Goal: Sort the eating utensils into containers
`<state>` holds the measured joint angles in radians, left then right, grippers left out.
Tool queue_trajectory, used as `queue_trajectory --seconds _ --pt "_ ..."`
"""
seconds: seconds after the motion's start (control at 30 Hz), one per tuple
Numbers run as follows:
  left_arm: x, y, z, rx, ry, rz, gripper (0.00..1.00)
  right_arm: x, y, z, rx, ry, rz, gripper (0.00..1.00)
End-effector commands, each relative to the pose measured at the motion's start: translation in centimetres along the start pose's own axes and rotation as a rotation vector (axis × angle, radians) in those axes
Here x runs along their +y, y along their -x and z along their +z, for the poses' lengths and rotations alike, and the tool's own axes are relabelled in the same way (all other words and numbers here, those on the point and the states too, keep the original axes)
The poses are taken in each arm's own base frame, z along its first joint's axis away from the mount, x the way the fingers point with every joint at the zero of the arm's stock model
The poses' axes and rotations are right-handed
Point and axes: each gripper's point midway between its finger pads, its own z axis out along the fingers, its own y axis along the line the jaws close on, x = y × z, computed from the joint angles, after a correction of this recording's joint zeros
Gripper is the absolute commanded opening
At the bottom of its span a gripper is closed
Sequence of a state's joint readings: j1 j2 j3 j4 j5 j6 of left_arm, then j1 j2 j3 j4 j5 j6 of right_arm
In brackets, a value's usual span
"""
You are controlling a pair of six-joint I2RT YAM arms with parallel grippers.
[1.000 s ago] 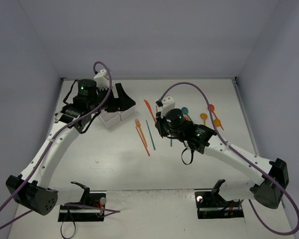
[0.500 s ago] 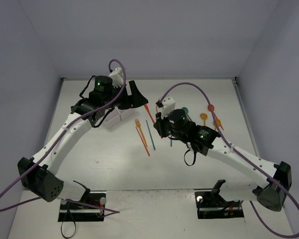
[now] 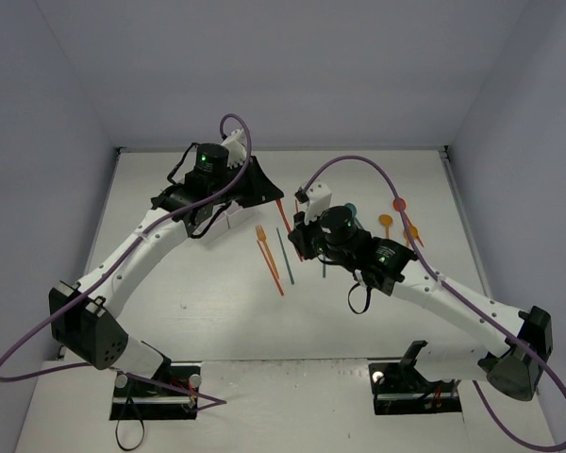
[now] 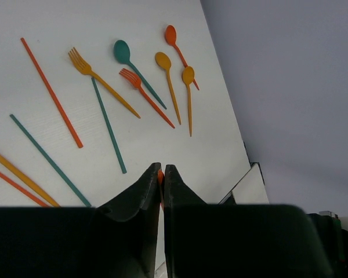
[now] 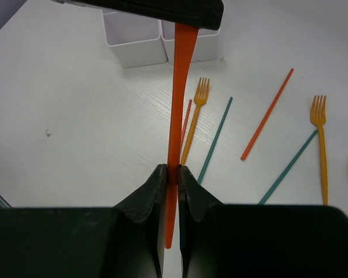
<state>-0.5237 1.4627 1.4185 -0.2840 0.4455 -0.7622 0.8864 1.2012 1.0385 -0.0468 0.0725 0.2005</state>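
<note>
Right gripper (image 5: 169, 174) pinched tight on orange knife (image 5: 180, 87), arm stretched toward 10 o'clock; left gripper (image 4: 162, 172) clamps its other end, arm reaching 1 o'clock; white tray (image 5: 136, 49) at 9 o'clock of knife

Top view looks steeply down from the near side on the whole table (image 3: 198, 311); each wrist view looks closely along its own fingers, left gripper (image 4: 163, 171) and right gripper (image 5: 169, 169), both sharing the orange knife (image 5: 181, 87) and the utensils (image 4: 104, 87) beyond the tips.
</note>
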Motion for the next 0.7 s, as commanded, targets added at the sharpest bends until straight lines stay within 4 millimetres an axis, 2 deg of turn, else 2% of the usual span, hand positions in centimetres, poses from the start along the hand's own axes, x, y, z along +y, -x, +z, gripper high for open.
queue_trajectory --seconds 0.0,0.07,0.2,0.3,0.4,0.47,0.57,0.67 --pt "-3.9 3.2 -1.5 -0.118 -0.109 0.042 0.00 0.8 2.6 -0.4 -0.102 0.027 0.006 0.03" --pt "-4.0 3.3 -1.6 -0.128 -0.117 0.034 0.00 0.7 2.6 -0.3 -0.103 0.021 0.007 0.11" --pt "-4.1 3.8 -1.8 -0.164 -0.118 0.031 0.00 0.4 2.5 0.1 -0.099 0.003 0.007 0.51" --pt "-3.8 4.5 -2.2 -0.195 -0.099 0.039 0.00 0.1 2.5 0.2 -0.101 -0.018 0.017 0.70" --pt "-2.8 5.4 -2.6 -0.233 -0.052 0.042 0.00 -0.6 2.4 0.3 -0.105 -0.054 0.025 0.79" --pt "-1.4 6.6 -3.2 -0.280 0.013 0.061 0.00 -1.0 2.4 0.1 -0.111 -0.075 0.032 0.81" --pt "1.6 9.1 -4.8 -0.377 0.148 0.083 0.00 -1.9 2.1 -0.3 -0.115 -0.106 0.049 0.82" --pt "5.4 12.4 -7.8 -0.512 0.304 0.093 0.00 -3.0 1.4 -0.7 -0.113 -0.141 0.070 0.83"
